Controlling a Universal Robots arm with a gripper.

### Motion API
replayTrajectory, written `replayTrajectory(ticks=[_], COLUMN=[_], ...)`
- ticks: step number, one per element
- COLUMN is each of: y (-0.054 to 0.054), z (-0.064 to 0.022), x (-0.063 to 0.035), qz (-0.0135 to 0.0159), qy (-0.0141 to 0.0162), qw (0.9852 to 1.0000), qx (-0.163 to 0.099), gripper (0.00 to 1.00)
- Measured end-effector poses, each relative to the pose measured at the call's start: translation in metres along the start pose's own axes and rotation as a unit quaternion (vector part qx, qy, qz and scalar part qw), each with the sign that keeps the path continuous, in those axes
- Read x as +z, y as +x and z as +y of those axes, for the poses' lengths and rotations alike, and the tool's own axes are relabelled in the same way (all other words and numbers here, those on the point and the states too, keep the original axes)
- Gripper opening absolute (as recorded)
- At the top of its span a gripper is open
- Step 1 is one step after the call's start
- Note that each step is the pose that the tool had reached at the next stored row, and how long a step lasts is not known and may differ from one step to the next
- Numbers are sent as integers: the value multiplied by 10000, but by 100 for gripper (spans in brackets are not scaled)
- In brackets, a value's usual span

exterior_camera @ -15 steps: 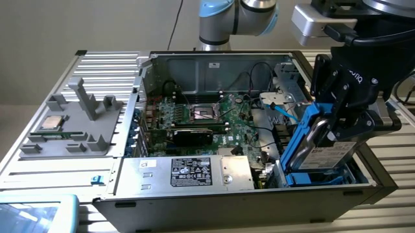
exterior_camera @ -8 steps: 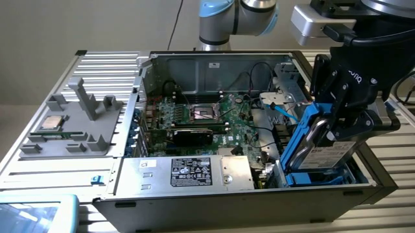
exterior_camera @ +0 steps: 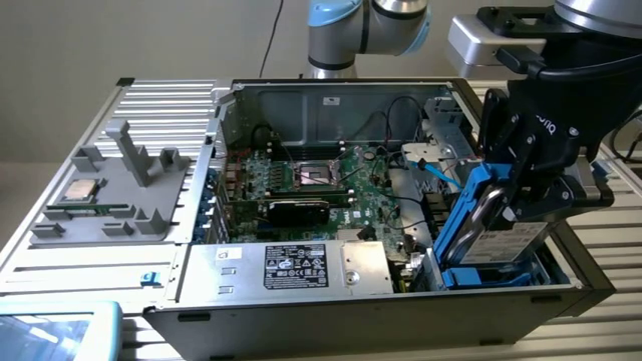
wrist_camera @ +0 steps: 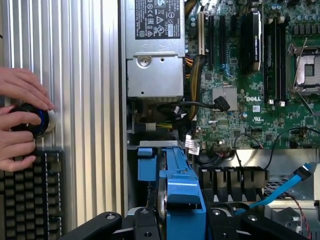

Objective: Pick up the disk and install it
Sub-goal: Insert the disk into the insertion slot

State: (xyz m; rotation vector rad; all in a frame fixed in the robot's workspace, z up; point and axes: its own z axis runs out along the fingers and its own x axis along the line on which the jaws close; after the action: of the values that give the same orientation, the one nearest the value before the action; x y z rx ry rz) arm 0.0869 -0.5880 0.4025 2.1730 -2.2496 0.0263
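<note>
The disk (exterior_camera: 501,242) is a silver-grey drive with a white label in a bright blue carrier. It stands nearly on edge, tilted, in the front corner of the open computer case on the exterior view's right. Its lower end reaches into the blue drive bay (exterior_camera: 482,277). My gripper (exterior_camera: 524,197) comes down from above and is shut on the disk's upper part. In the wrist view the disk (wrist_camera: 179,187) shows edge-on between my black fingers (wrist_camera: 107,224), above the bay opening.
The open case (exterior_camera: 301,316) holds a green motherboard (exterior_camera: 331,188), a silver box with a black label (exterior_camera: 296,265) and a blue cable (exterior_camera: 437,169). A grey tray with a CPU chip (exterior_camera: 80,189) lies at the exterior view's left. A person's hands (wrist_camera: 20,120) rest on a knob beside a keyboard (wrist_camera: 30,195).
</note>
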Motion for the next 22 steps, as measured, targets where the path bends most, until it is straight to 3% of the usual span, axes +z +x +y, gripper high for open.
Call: replayTrajectory(ticks=[9,14,15,22], y=[-1,-1,-1,1], z=[0,-6,-10,-24], x=[31,33,33,31], qz=[0,-1,-1,-1], qy=[0,0,1,-12], qw=[10000,10000,10000,10000], qx=[-5,-9,-9,-9], gripper=[37,51,58,58])
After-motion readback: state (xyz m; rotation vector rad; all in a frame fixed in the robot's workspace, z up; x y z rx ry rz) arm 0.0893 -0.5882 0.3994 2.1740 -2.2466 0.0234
